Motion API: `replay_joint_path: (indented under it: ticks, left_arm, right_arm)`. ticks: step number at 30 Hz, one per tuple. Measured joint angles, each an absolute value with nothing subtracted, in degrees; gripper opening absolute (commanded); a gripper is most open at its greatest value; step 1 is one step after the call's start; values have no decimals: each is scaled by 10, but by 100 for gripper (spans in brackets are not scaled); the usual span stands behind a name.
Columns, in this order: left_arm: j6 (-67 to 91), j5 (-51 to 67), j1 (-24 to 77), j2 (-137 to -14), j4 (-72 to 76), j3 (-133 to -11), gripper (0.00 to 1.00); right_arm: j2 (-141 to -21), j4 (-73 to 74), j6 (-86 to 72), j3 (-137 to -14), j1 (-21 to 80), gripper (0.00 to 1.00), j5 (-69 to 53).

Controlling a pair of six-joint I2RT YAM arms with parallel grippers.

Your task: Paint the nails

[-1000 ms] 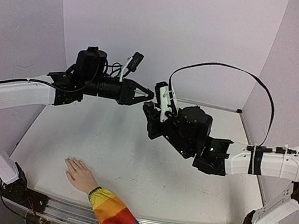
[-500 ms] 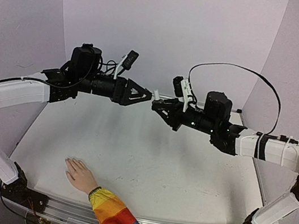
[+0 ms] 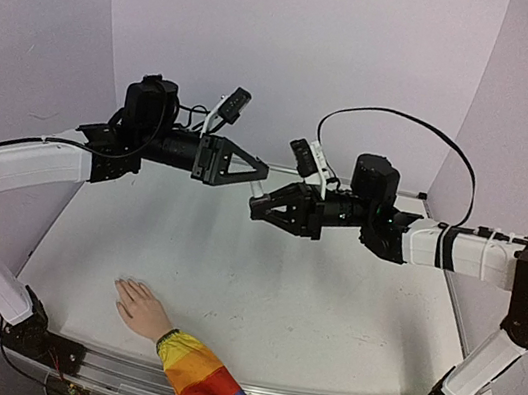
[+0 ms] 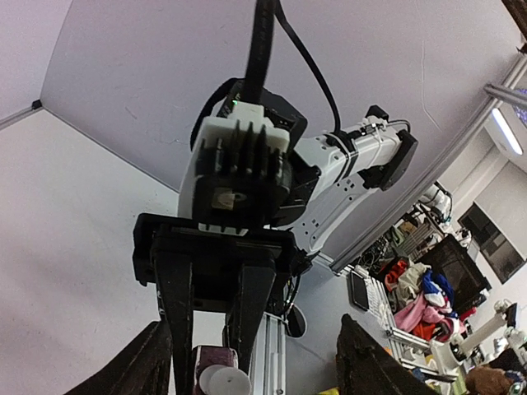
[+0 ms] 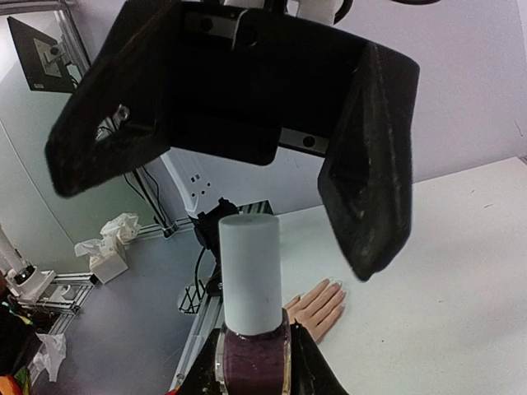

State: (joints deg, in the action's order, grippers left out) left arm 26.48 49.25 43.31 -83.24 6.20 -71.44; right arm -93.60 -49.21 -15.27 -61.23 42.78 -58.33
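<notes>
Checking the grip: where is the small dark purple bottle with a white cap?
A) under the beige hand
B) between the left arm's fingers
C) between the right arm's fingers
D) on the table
C: the right arm's fingers clamp the dark purple bottle; the left arm's fingers stand open.

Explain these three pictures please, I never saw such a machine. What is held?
The machine is two robot arms, a left arm and a right arm, bolted at the near edge of a white table. The wide picture comes from a fixed camera above and behind them; the other two come from a camera on each wrist. The left end effector hangs open in the air, holding nothing. The right end effector is shut on a small dark bottle with a white cap. On the table lies a pale hand in a rainbow sleeve.
</notes>
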Motion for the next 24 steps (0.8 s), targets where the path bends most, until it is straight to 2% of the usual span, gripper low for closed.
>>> replay_joint_path:
  ticks: [5,10,14,18,20,22,24]
  left_arm:
    - [258,504,445,-836,67,-714,53]
    - [250,494,445,-837,67,-714,30]
    - [247,476,445,-837,65,-714,15]
    - [226,447,445,-837,66,-714,6]
    - [222,428,446,-837,62,-714,0]
    - [218,402,446,-837,57,-714,0]
    - [214,357,440,-837,47,-714,0]
  right_arm:
    - [-936,-514,-167,-612,428,0,-573]
    - [-935,-530,-172,-610,429,0,-563]
    - [-930,-541,-172,-603,430,0,-553]
    - [-917,-539,-175,-592,432,0,-515]
    - [-910,-535,-171,-584,436,0,-480]
    - [-905,-516,-153,-583,445,0,-419]
    - [-896,-478,-117,-588,487,0,-251]
